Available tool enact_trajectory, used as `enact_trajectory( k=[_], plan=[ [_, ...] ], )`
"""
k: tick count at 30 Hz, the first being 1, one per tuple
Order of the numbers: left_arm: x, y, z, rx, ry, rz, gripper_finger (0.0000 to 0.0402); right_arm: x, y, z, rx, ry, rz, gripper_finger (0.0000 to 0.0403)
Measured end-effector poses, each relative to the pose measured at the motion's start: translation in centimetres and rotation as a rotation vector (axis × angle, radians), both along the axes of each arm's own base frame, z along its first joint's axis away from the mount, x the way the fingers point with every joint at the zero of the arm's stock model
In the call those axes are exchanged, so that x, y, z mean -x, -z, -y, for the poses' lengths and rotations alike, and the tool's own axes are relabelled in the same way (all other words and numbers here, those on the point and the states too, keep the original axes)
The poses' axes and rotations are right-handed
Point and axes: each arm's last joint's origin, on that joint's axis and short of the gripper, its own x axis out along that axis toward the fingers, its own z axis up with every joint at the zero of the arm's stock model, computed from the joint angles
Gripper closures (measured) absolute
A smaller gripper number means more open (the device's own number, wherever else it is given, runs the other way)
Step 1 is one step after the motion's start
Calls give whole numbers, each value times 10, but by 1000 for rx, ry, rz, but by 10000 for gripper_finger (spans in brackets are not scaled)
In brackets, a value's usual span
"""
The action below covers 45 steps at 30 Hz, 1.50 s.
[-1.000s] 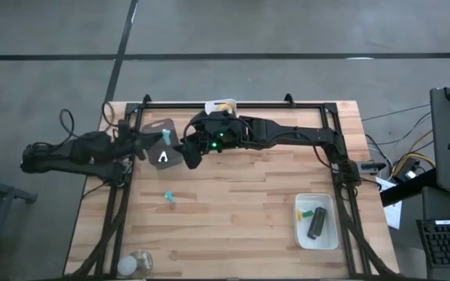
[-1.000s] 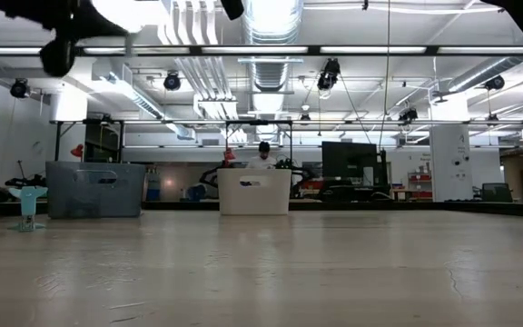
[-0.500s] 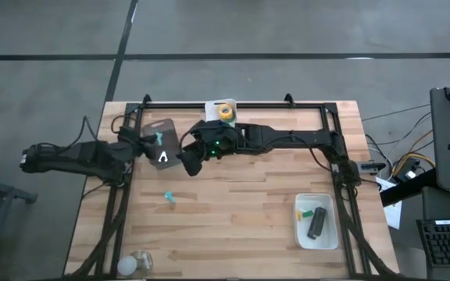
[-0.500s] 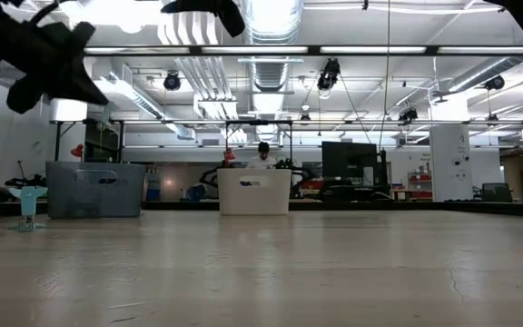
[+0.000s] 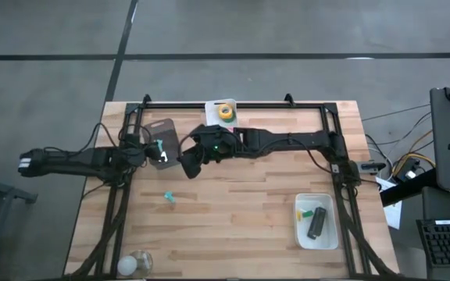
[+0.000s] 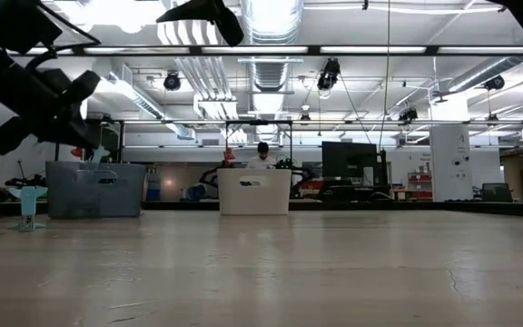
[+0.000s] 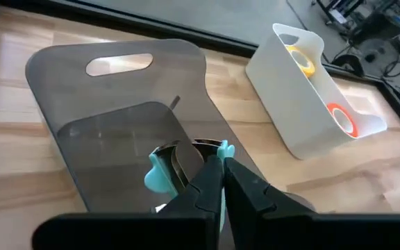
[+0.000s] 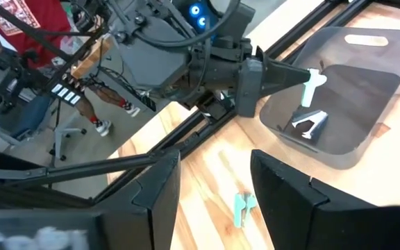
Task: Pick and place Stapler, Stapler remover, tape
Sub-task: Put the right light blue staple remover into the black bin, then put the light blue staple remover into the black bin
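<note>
- I read this as the staple-remover step: my left gripper (image 7: 214,182) hangs over the smoky grey plastic bin (image 7: 110,90) at the table's far left, fingers pinched on a small teal-handled staple remover (image 7: 164,170).
- A second remover with metal claws (image 8: 308,125) already lies on that bin's floor, so I judge the next move is to lower a little and let go inside the walls.
- My right gripper (image 8: 214,191) hovers just beside the bin, fingers spread and empty. It is close enough to crowd the left arm's exit.
- The small black oblong stapler (image 5: 316,224) rests in the white rectangular tray (image 5: 328,201) at the near right.
- Yellow tape roll (image 7: 303,61) and red tape roll (image 7: 344,119) sit in the white open-topped bin (image 7: 283,104).
- Another small teal piece (image 5: 169,199) lies loose on the wood table (image 5: 241,211), still to collect.
</note>
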Motion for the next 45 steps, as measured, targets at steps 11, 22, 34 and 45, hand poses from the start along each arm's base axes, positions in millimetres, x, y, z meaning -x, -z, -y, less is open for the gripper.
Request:
enact_trajectory(
  k=[11,22,34,45],
  plan=[
    [0,5,-2,51,3,-3,353,-1,15,-8,-45,9,-21,235],
    [-6,-51,0,94,106,172,302,-1,29,-13,-68,4,-58,237],
    [13,-159,7,30,400,409,307,-27,96,-22,-294,-130,-57,236],
    [26,-189,8,-13,450,486,305,-72,161,-26,-398,-145,-82,236]
  ],
)
